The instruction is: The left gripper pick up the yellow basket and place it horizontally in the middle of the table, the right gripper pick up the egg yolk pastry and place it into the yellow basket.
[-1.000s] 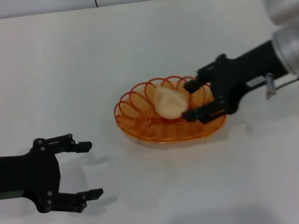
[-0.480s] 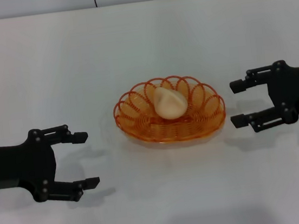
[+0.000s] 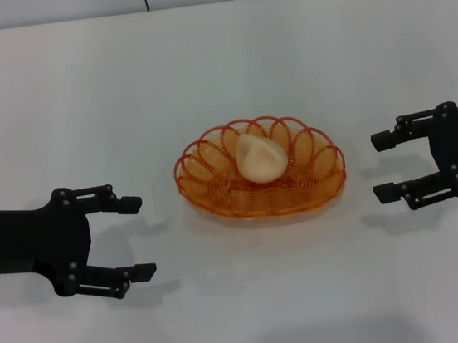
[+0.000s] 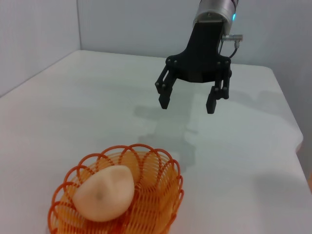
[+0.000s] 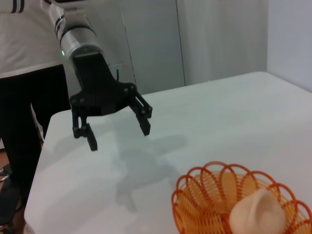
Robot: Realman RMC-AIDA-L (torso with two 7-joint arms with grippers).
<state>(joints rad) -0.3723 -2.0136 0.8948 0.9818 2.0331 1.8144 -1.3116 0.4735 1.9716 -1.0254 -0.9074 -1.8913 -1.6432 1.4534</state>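
Left gripper (image 3: 137, 239) sits over the desk (image 3: 217, 72) at the left side in the head view, jaws wide open, holding nothing. Fingertips point toward the yellow basket (image 3: 261, 179), with a clear gap of bare desk between them and the basket's rim. The right wrist view shows the same gripper (image 5: 117, 129) from the far side: both fingers spread, hanging above the desk with its shadow below, silver arm segment with a green light above it.

Yellow basket rests flat on the desk, between the two sets of jaws, long axis running from one gripper toward the other. It is apart from both; neither gripper touches it. The egg yolk pastry (image 3: 260, 158) lies inside the basket, on the side of the bowl farther from the robot, leaning against the looped wall. In the left wrist view the pastry (image 4: 104, 193) fills much of the basket (image 4: 161, 195) bowl; the right wrist view shows the pastry (image 5: 257, 212) in the basket (image 5: 204, 195) too.

Right gripper (image 3: 387, 166) is over the desk on the right side, jaws wide open and empty, fingertips facing the basket's right end, near it but not touching. The left wrist view confirms it (image 4: 188, 100): fingers spread, above the desk, shadow under it.
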